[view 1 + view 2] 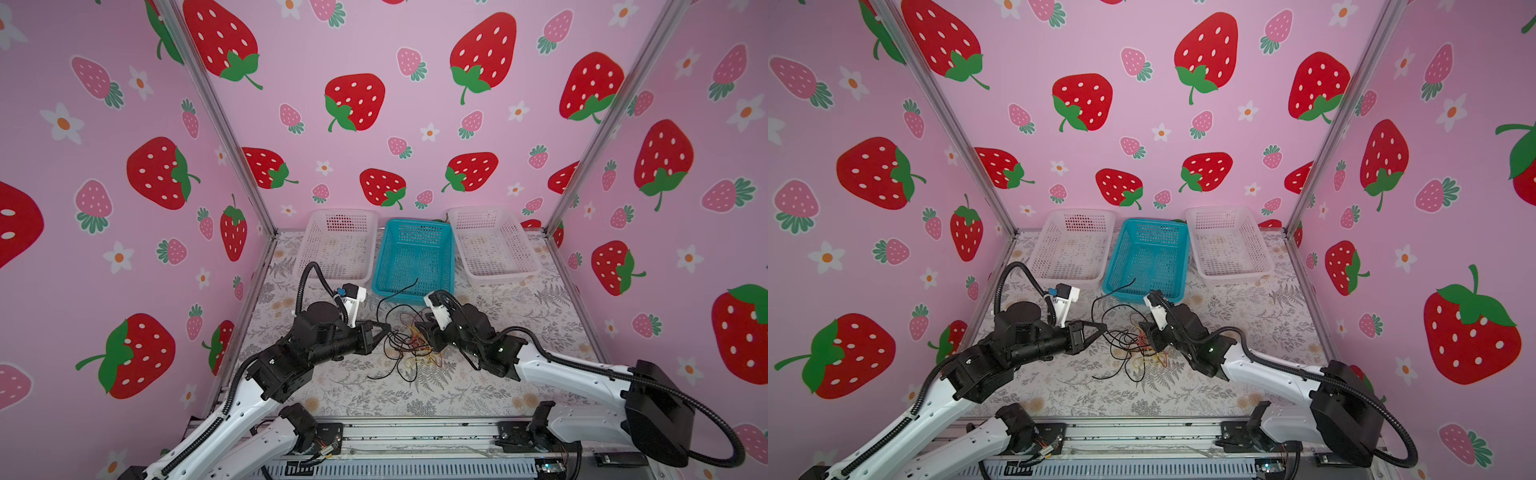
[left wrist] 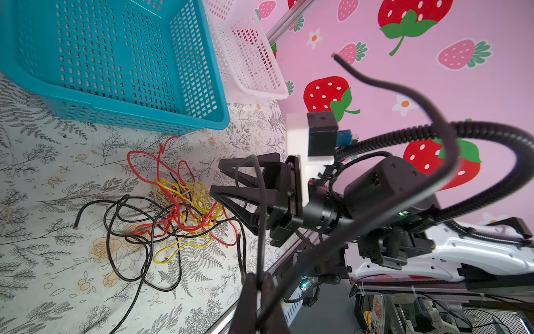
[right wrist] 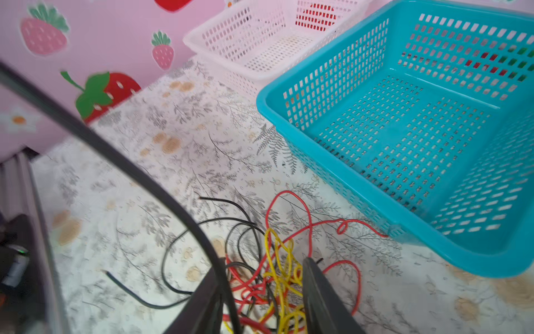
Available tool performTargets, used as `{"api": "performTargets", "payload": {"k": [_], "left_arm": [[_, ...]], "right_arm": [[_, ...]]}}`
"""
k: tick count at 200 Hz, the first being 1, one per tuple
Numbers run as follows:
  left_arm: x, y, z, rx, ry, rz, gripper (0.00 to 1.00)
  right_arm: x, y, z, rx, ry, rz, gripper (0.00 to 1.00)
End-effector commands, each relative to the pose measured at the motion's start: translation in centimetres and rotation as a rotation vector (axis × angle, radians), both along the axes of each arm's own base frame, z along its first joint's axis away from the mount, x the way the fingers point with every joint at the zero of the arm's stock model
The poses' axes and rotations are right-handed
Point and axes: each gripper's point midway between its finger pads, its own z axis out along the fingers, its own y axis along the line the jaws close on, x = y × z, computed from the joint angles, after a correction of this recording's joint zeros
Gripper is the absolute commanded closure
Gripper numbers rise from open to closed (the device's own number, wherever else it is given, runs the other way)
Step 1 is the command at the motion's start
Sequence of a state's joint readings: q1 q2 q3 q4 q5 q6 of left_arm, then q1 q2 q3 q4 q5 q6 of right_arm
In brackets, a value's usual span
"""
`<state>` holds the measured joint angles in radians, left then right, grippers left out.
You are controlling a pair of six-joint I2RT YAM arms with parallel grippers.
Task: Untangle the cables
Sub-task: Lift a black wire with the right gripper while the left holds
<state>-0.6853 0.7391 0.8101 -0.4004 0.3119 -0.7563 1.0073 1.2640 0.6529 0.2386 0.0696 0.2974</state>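
The cables (image 1: 409,347) (image 1: 1138,349) lie as one loose tangle of red, yellow and black wire on the floral cloth, just in front of the blue basket. My left gripper (image 1: 388,328) (image 2: 260,282) is shut on a black cable (image 1: 397,293), whose free end arcs up toward the basket's front rim. My right gripper (image 1: 419,332) (image 3: 263,274) stands open at the tangle's right side. Its fingers (image 3: 312,277) straddle a raised black cable. In the left wrist view the right gripper (image 2: 216,177) reaches the knot (image 2: 185,202) from the side.
A blue basket (image 1: 384,257) (image 1: 1115,257) stands at the back middle between two white baskets (image 1: 307,245) (image 1: 528,249). All three look empty. Pink strawberry walls close in the left, back and right. A metal rail (image 1: 415,432) runs along the front edge.
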Motion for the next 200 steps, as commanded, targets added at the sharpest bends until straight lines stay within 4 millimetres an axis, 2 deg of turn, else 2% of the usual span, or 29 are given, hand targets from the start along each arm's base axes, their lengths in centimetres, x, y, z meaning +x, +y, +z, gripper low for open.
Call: {"api": "performTargets", "payload": {"k": [1,22,30,40,43,52,88,115,158,200], "left_arm": [[-0.3,-0.1,0.3,-0.014,-0.015,-0.018,1.00],[-0.4,0.2,-0.3,0.008,-0.013,-0.011,1.00],[-0.4,0.4,-0.6,0.020,-0.010,-0.007,1.00],[-0.4,0.5,-1.1,0.033,-0.005,-0.006,0.95],[-0.4,0.5,-1.2,0.038,-0.002,-0.004,0.90],[-0.4,0.6,-1.7,0.046,0.005,-0.004,0.83],[-0.2,0.6,-3.5,0.079,0.025,0.000,0.60],[0.0,0.3,-4.6,0.091,0.045,-0.004,0.46],[0.4,-0.6,-5.9,0.075,0.074,-0.021,0.36],[0.9,-1.8,-7.4,0.043,0.113,-0.035,0.30]], "right_arm": [[1.0,0.5,2.3,0.033,-0.067,-0.026,0.82],[1.0,0.1,4.0,0.062,-0.087,-0.042,1.00],[1.0,-0.2,5.0,0.077,-0.098,-0.047,1.00],[0.8,-0.5,6.6,0.102,-0.114,-0.050,1.00],[0.8,-0.6,7.1,0.107,-0.119,-0.053,1.00],[0.7,-0.9,8.8,0.130,-0.134,-0.058,1.00],[0.0,-1.9,15.2,0.217,-0.182,-0.056,1.00],[-0.9,-1.8,19.3,0.292,-0.195,-0.015,1.00],[-1.9,-1.5,24.8,0.372,-0.232,0.041,1.00],[-1.6,-1.4,28.6,0.376,-0.273,0.039,1.00]]}}
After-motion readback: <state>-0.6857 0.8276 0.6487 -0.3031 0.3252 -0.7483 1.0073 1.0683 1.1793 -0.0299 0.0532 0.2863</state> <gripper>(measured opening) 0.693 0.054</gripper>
